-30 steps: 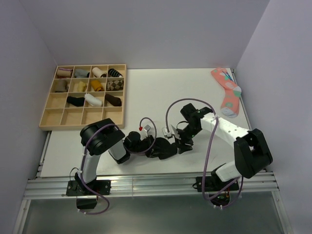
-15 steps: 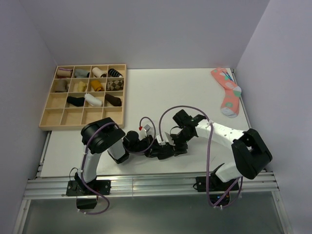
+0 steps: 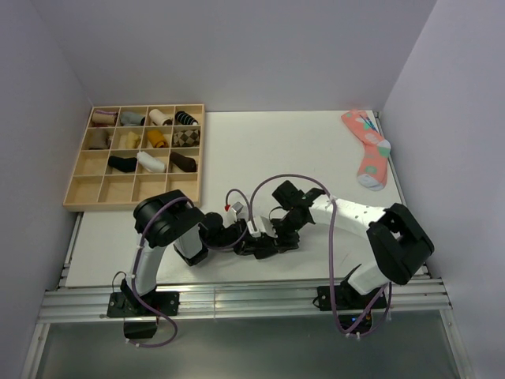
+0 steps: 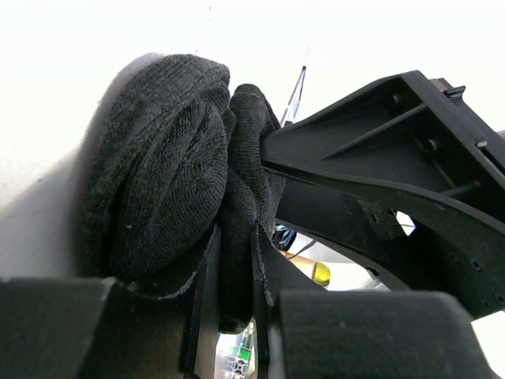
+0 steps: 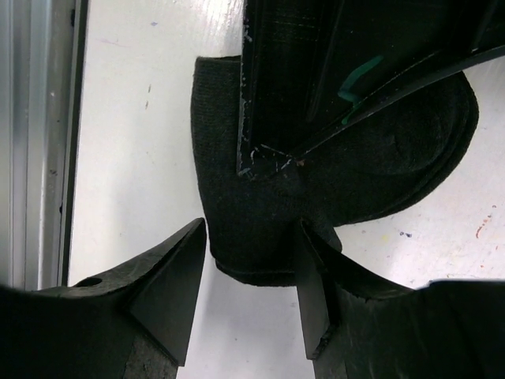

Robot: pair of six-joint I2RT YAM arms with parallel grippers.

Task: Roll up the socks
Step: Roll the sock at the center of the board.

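Observation:
The socks are a black knit bundle near the table's front edge, between the two arms. My left gripper is shut on a fold of the socks, and the fabric is pinched between its fingers. My right gripper is open, and the cuff end of the socks lies between its fingertips. One fingertip rests against the fabric, the other stands off it. The left gripper's finger lies on top of the socks in the right wrist view.
A wooden compartment tray with several rolled socks stands at the back left. A pink spotted sock lies at the back right. The metal rail of the table's front edge runs close beside the socks.
My right gripper has moved left and down onto the socks, ending close against the left gripper. The left gripper has kept its hold and place.

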